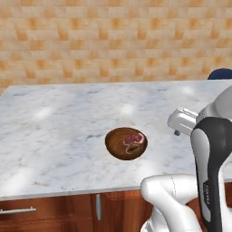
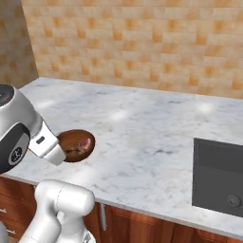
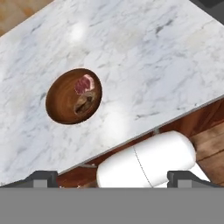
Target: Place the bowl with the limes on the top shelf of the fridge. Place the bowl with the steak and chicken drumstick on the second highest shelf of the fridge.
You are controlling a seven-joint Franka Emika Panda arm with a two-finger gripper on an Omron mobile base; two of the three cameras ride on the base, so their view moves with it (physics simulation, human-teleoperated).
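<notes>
A reddish-brown wooden bowl point(image 1: 118, 146) point(image 2: 70, 139) point(image 3: 61, 105) sits on the marble counter point(image 1: 54, 131) near its front edge. In it lie the pinkish-red steak point(image 1: 134, 138) point(image 3: 84, 84) and the brownish chicken drumstick point(image 1: 132, 148) point(image 3: 83, 104). My gripper point(image 3: 116, 178) hovers above the counter's front edge, off to the bowl's right in the left base view, open with its fingertips point(image 3: 43, 177) far apart and nothing between them. The bowl with the limes and the fridge with its shelves are out of view.
A dark sink point(image 2: 218, 175) is set into the counter to the right. Wooden cabinet fronts with metal handles point(image 1: 18, 211) run below the counter edge. A tiled wall point(image 1: 113, 41) backs the counter. A dark blue object point(image 1: 220, 73) peeks in at the far right.
</notes>
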